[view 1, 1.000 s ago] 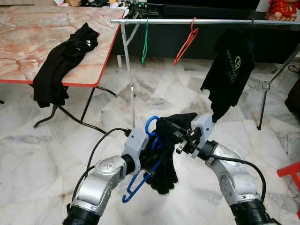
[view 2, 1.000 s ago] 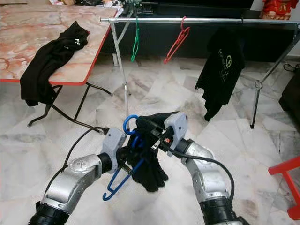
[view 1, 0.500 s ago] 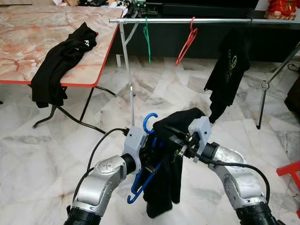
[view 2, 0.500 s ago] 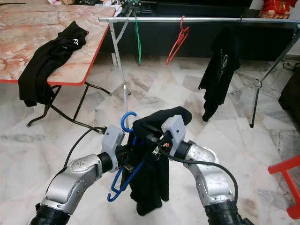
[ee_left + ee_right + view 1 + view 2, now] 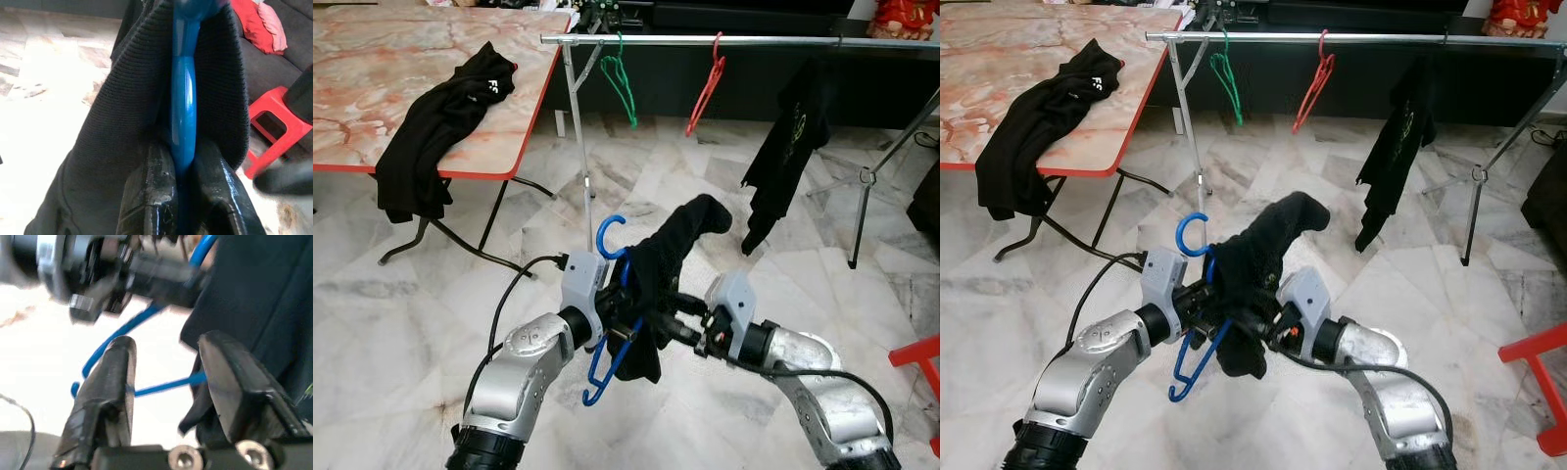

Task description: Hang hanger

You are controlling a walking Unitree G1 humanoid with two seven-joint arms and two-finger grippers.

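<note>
My left gripper (image 5: 183, 196) is pinching the blue hanger (image 5: 607, 338) just below center frame, with a black garment (image 5: 671, 259) bunched over it. My right gripper (image 5: 166, 382) sits right beside it with fingers spread apart, holding nothing. The metal rail (image 5: 724, 41) runs across the top, with a green hanger (image 5: 622, 78), red hanger (image 5: 707, 86) and black shirt (image 5: 783, 147) hanging off it.

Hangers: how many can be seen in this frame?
3 clearly visible. A green hanger and a red hanger hang on the rail; a blue hanger is in the left gripper. The hung black shirt may hide another.
</note>
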